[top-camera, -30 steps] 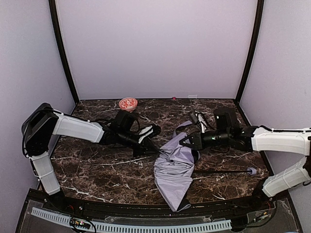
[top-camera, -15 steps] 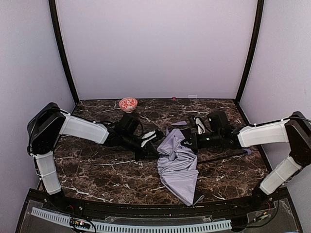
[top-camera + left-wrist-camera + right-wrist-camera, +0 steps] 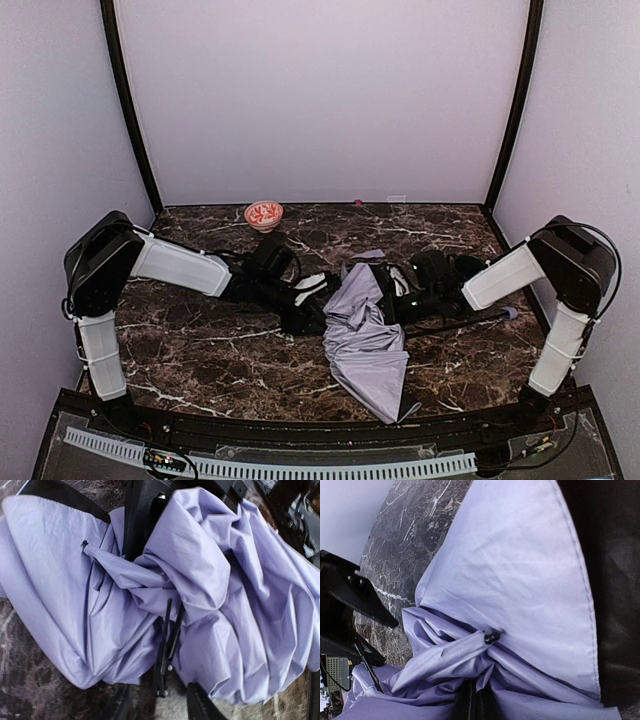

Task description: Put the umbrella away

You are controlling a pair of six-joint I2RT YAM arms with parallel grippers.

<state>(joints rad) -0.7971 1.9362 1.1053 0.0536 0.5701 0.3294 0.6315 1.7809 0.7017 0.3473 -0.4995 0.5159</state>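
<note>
The umbrella [image 3: 365, 335] lies crumpled mid-table, its pale lavender canopy bunched and its thin black shaft running right to a small handle [image 3: 510, 313]. My left gripper [image 3: 320, 298] sits at the canopy's left edge. In the left wrist view the fabric [image 3: 210, 580] fills the frame, and my left gripper [image 3: 161, 707] stands open with black ribs [image 3: 167, 650] ending in the gap. My right gripper [image 3: 393, 293] presses in from the right. In the right wrist view it [image 3: 477, 702] is shut on gathered folds of the umbrella [image 3: 520, 570].
A red patterned bowl [image 3: 264, 213] stands at the back left of the marble table [image 3: 200, 350]. A small pink object [image 3: 357, 202] lies by the back wall. Purple walls close in three sides. The left arm's black body [image 3: 350, 595] is close to the right gripper.
My left gripper has opened from shut. The right gripper moved left with the fabric, bunching the canopy toward the left gripper, and the shaft and handle swung toward the back.
</note>
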